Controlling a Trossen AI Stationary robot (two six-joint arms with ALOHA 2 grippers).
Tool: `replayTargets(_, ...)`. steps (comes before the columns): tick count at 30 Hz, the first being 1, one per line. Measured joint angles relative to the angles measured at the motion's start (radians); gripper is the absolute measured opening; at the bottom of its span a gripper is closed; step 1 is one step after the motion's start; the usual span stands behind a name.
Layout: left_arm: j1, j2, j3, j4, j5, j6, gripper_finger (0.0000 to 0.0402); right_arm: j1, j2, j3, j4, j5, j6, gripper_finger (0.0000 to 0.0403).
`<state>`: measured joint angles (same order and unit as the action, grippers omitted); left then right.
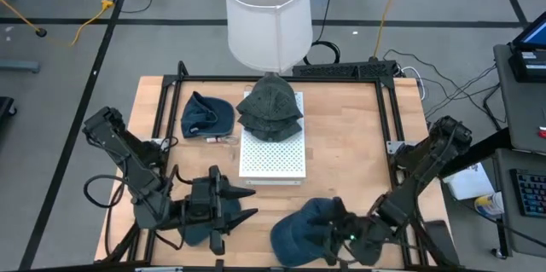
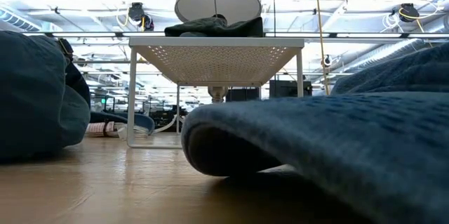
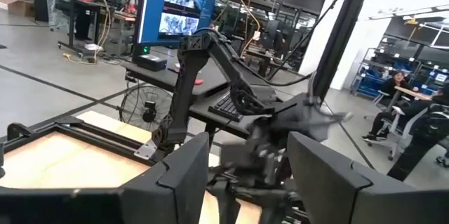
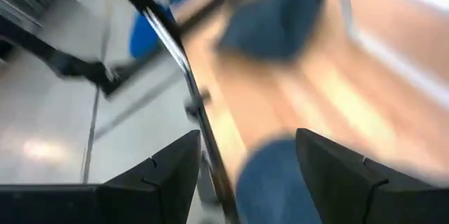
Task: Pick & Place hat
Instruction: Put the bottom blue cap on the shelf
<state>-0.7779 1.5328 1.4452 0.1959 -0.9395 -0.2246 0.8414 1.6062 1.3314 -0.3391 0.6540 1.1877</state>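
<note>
A blue hat (image 1: pixel 299 231) (image 2: pixel 337 133) lies flat on the wooden table near its front edge, right of centre. My right gripper (image 1: pixel 334 223) (image 4: pixel 245 140) hangs open over that hat's right side, with the blue crown (image 4: pixel 270 175) showing past its fingers. Another blue hat (image 1: pixel 194 231) (image 2: pixel 35 97) lies at the front left, under my left arm. My left gripper (image 1: pixel 249 203) (image 3: pixel 249 143) is open and level above the table, pointing toward the right arm, with nothing between its fingers. A third blue hat (image 1: pixel 205 117) rests at the far left.
A white perforated stand (image 1: pixel 273 157) (image 2: pixel 217 55) occupies the table's middle, with dark grey-green hats (image 1: pixel 270 108) (image 2: pixel 214 26) stacked on its far end. A white lampshade (image 1: pixel 267 12) rises behind it. A black frame (image 1: pixel 388 110) borders the table.
</note>
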Motion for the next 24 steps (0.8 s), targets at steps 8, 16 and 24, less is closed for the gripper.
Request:
replayTargets(8, 0.001, 0.0, 0.0, 0.001, 0.0, 0.0, 0.0198, -0.081, 0.0, -0.002, -0.243, -0.496, 0.33, 0.021)
replayTargets(16, 0.001, 0.0, 0.0, 0.0, -0.001, 0.006, 0.0198, -0.109, 0.0, -0.003, -0.429, -0.595, 0.476, 0.0203)
replayTargets(24, 0.018, 0.0, 0.0, -0.021, 0.076, 0.01, 0.0198, -0.117, 0.004, -0.132, -0.267, -0.577, 0.494, 0.0203)
